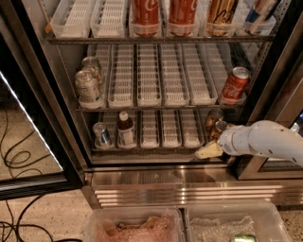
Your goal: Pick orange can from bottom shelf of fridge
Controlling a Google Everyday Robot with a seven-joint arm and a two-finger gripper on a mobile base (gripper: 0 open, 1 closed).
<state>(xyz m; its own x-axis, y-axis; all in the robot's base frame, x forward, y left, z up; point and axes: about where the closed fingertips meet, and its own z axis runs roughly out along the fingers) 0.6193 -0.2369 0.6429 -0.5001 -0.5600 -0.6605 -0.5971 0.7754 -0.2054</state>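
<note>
hovering pincer [208, 151] at the bottom shelf [168, 131] front, just beside the orange can [219, 130]; grip state unclear

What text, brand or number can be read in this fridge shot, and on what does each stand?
"Coca-Cola", white script, partly cut off: two red containers, top rack.
"Coca-Cola", white script: tilted red metal can, middle rack.
Too blurred to read: the copper-orange metal cans, brown labelled bottle and silver-blue can on the bottom shelf.
The cream gripper, at that shelf's front rail beside those orange cans, bears no text.
</note>
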